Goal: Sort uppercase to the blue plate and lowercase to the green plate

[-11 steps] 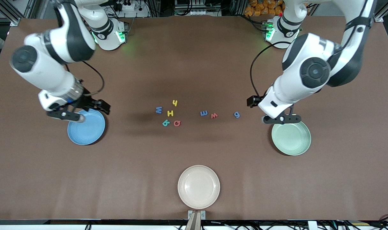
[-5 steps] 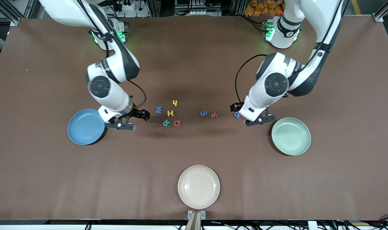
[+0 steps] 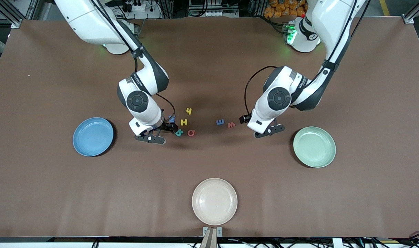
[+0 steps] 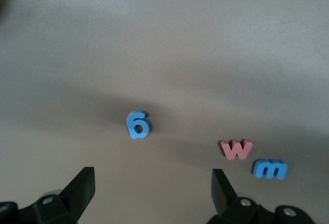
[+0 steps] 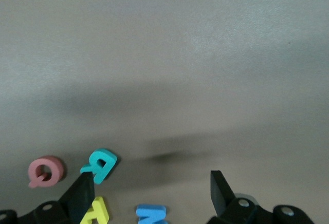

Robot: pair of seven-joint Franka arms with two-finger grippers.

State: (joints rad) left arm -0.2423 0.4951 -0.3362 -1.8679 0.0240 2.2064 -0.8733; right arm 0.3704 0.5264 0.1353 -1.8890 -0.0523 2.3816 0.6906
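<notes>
Right gripper [image 3: 169, 127] spread wide, low over blue M [image 5: 150, 214] beside teal R [image 3: 179, 132]. Left gripper [image 4: 153, 193] spread too, over blue g [image 4: 138, 124], nothing pinched.

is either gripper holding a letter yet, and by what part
Nothing is held: the left gripper is open over the blue g, the right gripper open over the uppercase letters.

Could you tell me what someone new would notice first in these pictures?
Probably the two arms leaning in over a scatter of tiny foam letters mid-table: the open right gripper by the teal R, the open left gripper over the blue g. The blue plate and green plate sit empty toward either end.
</notes>
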